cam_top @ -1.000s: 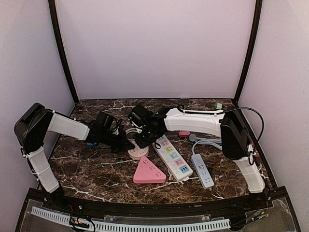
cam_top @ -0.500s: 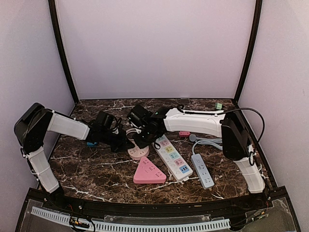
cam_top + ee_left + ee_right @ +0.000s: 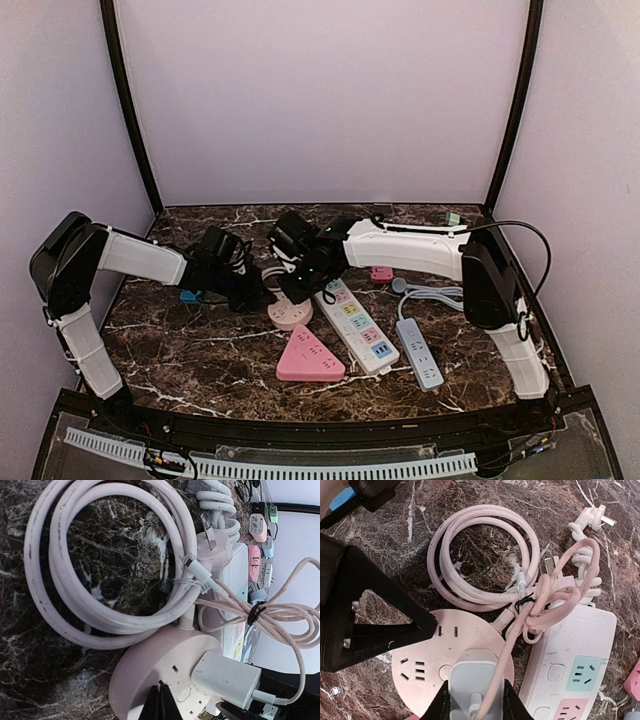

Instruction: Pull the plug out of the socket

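A round pink socket (image 3: pixel 288 316) lies on the marble table; it also shows in the left wrist view (image 3: pixel 160 665) and the right wrist view (image 3: pixel 425 652). A white plug (image 3: pixel 472 677) with a pink cable (image 3: pixel 520 625) sits over its near side, casting a shadow on the socket's face. My right gripper (image 3: pixel 476 700) is shut on the plug's sides and appears in the top view (image 3: pixel 300 284). My left gripper (image 3: pixel 161 696) is shut, with its tips pressing on the socket's top face left of the plug (image 3: pixel 225 680). In the top view it (image 3: pixel 256 292) sits at the socket's left edge.
The socket's coiled pink cord (image 3: pixel 480 560) lies behind it. A white power strip with coloured sockets (image 3: pixel 357 325) lies right of it, touching the bundled cable. A pink triangular socket (image 3: pixel 309 355) lies in front and a grey strip (image 3: pixel 419 352) at the right.
My right gripper has stayed nearly still with the plug. My left gripper has stayed nearly still at the round socket.
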Motion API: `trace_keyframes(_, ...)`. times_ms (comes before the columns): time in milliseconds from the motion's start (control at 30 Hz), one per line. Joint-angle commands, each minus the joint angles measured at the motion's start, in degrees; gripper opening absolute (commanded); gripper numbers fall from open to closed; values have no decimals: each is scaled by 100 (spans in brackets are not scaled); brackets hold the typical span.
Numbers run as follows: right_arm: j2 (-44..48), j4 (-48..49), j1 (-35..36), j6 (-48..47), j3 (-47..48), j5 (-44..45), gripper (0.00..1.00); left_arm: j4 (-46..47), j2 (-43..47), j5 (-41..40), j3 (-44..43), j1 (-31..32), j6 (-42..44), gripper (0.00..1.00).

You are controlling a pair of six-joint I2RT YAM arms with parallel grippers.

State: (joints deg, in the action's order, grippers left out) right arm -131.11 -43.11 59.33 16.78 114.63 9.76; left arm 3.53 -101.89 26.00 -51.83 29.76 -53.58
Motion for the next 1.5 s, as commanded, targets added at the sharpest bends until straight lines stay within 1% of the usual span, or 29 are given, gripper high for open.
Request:
trace_keyframes(0,677,313,39,-157,259,94,0,-1491,-420,-786,284,-5,179,0)
trace_keyframes(100,693,344,36,-127,257,-140,0,-1501,-415,-794,265,-5,181,0)
trace_keyframes(333,696,412,-46,-111,188,-153,0,-1547,-247,-723,187,12,213,0)
trace_keyframes(467,660,621,-43,89,-23,-172,0,-1871,268,-730,-27,8,315,0)
trace_keyframes(633,553,903,-42,292,-233,117,0,-2416,1001,-969,-249,-156,452,1)
trace_keyframes(733,487,1160,-36,353,-324,79,0,-2396,1455,-841,-235,-261,475,2)
trace_keyframes(800,378,1267,-19,434,-253,-18,0,-2231,1578,-554,-208,-276,455,2)
trace_keyframes(867,239,1317,36,522,-123,-40,0,-1979,1575,-50,-160,-273,383,2)
trace_keyframes(1000,-34,1370,175,669,75,111,0,-1294,1326,516,14,-246,193,2)
trace_keyframes(1200,-57,1727,335,877,-296,460,0,-609,895,895,260,-123,-18,3)
trace_keyframes(1467,80,1929,398,1021,-698,485,0,278,568,1242,721,-2,-333,2)
